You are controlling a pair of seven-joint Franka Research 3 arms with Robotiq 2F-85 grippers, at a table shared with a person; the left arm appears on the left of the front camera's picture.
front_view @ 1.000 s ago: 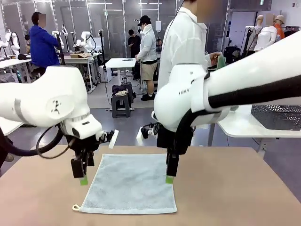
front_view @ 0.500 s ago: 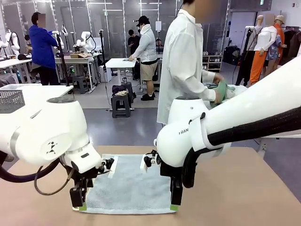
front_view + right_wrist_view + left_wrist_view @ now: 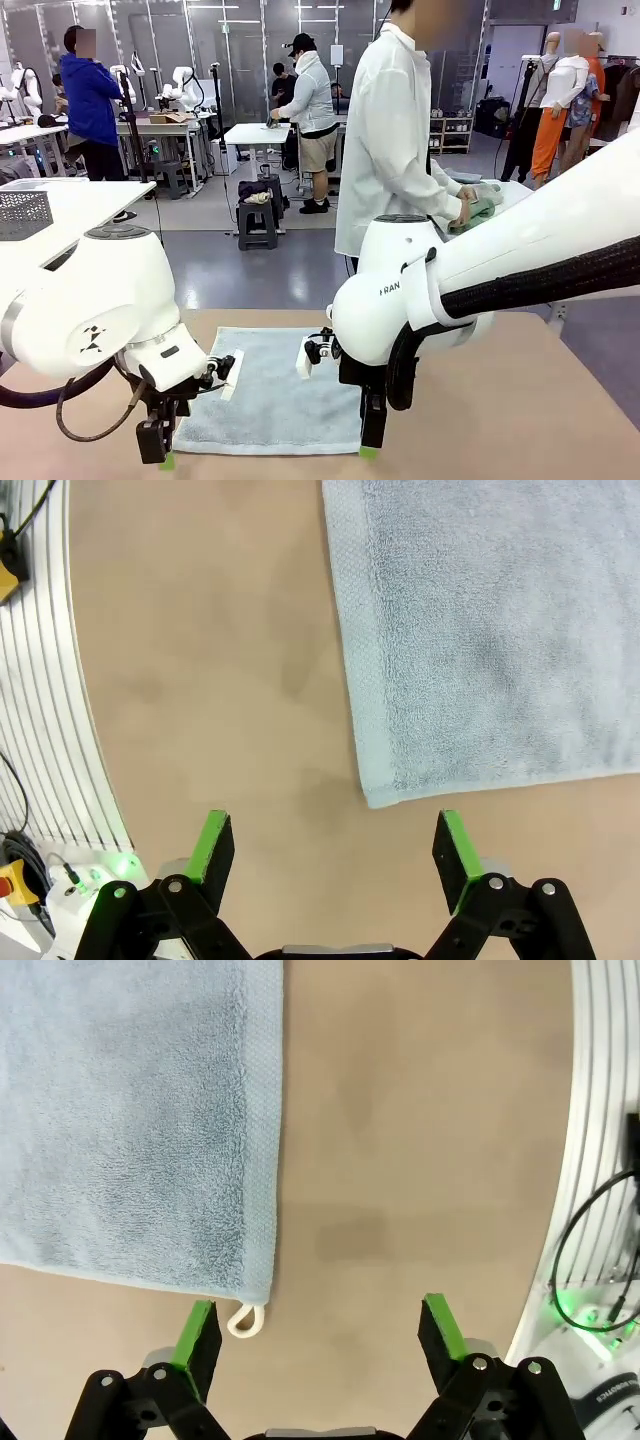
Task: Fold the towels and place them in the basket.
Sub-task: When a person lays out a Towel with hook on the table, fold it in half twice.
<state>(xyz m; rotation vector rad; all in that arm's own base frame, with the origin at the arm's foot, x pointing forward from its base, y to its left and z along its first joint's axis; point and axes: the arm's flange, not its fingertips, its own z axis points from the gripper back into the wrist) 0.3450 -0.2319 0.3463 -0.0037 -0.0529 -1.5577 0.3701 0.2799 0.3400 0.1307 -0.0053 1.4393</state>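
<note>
A pale blue-grey towel (image 3: 270, 385) lies flat on the tan table (image 3: 500, 400). My left gripper (image 3: 160, 455) hangs open at its near left corner. In the left wrist view the towel (image 3: 130, 1110) ends in a white corner loop (image 3: 245, 1318) just inside the left green pad, and the gripper (image 3: 320, 1320) is empty. My right gripper (image 3: 370, 448) stands open at the near right corner. In the right wrist view the towel's corner (image 3: 378, 796) lies between the open fingers of the gripper (image 3: 335, 838). A person's hand holds a mint green towel (image 3: 482, 208) on a white side table. The basket is in view at the left.
A paler grey mesh basket (image 3: 22, 212) stands on a white side table at the left. The person in a white coat (image 3: 390, 150) stands beyond the table's far edge. White ribbed robot bases (image 3: 600, 1140) (image 3: 40, 680) border the table's near side.
Both grippers have come from the towel's sides toward me and down to its two near corners, still open. The person has turned to the side table with the green towel.
</note>
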